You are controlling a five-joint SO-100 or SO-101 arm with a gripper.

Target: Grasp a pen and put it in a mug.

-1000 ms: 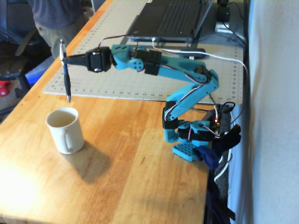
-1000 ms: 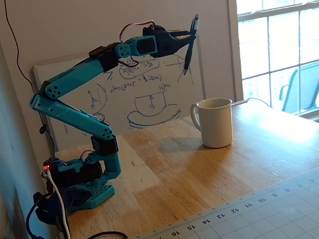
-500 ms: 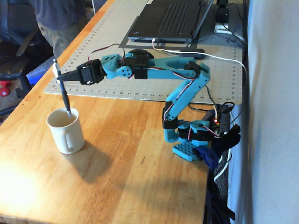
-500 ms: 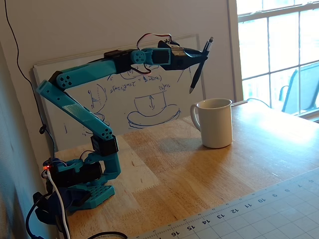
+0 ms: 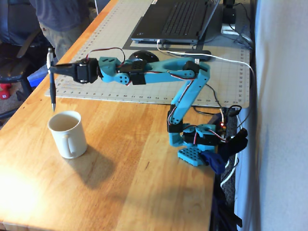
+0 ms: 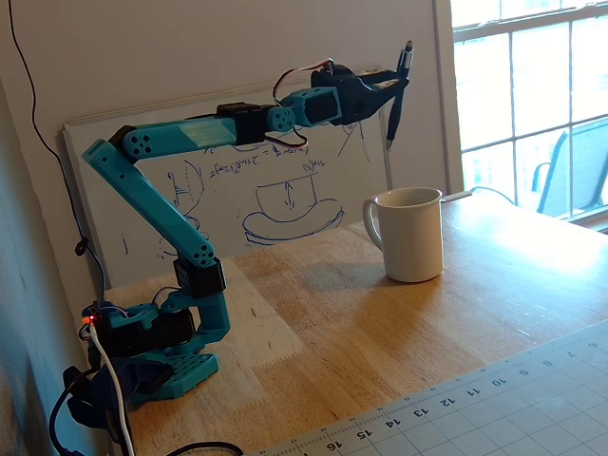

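The cream-white mug (image 5: 67,134) (image 6: 409,234) stands upright on the wooden table, its handle facing the camera in one fixed view. The dark pen (image 5: 50,79) (image 6: 397,93) hangs nearly upright in the air, tip down. My gripper (image 5: 53,69) (image 6: 399,82) is shut on the pen's upper part, at the end of the outstretched blue arm. In one fixed view the pen tip hovers above and slightly left of the mug's rim; in the other it hangs above the mug's opening. The pen touches nothing but the gripper.
A grey cutting mat (image 5: 120,82) lies behind the arm, with a laptop (image 5: 175,19) and a black mouse (image 5: 144,57) on it. A whiteboard (image 6: 237,190) leans on the wall. The arm's base (image 5: 197,139) sits near the table's right edge. A person (image 5: 60,19) stands beyond the table.
The arm stretched further out and lifted: the pen, whose tip was at the mug's rim half a second ago, now hangs higher and more upright, slightly past the mug.
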